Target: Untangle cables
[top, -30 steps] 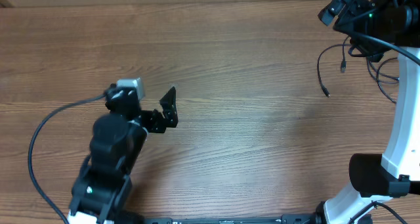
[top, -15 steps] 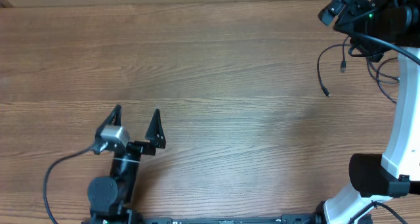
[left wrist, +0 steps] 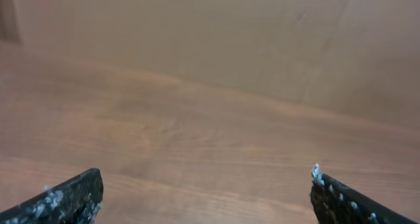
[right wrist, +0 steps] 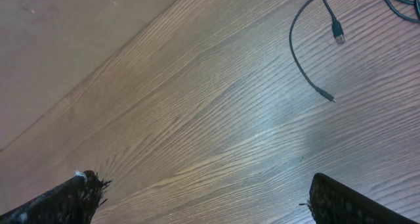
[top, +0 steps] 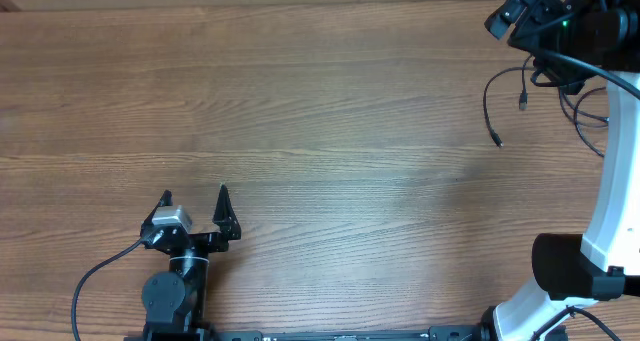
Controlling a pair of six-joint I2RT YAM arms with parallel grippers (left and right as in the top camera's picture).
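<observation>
The cables are thin black cords lying at the table's far right. One cord point(top: 485, 106) curves down to a small plug end, and a second short plug point(top: 522, 101) hangs beside it. More loops point(top: 580, 116) lie under the right arm. In the right wrist view the curved cord point(right wrist: 303, 71) and a plug point(right wrist: 338, 35) sit at the upper right, well ahead of my right gripper point(right wrist: 200, 184), which is open and empty. My left gripper point(top: 193, 199) is near the front left edge, far from the cables. It point(left wrist: 203, 184) is open over bare wood.
The right arm's white link point(top: 612, 181) and dark base point(top: 565, 266) stand along the right edge, over part of the cable loops. The left arm's own thick black wire point(top: 95, 281) trails at the front left. The wooden table point(top: 330, 131) ends at a far edge.
The left arm has drawn back toward the front edge and turned its open gripper to point away from me. The right arm and the cables have not moved.
</observation>
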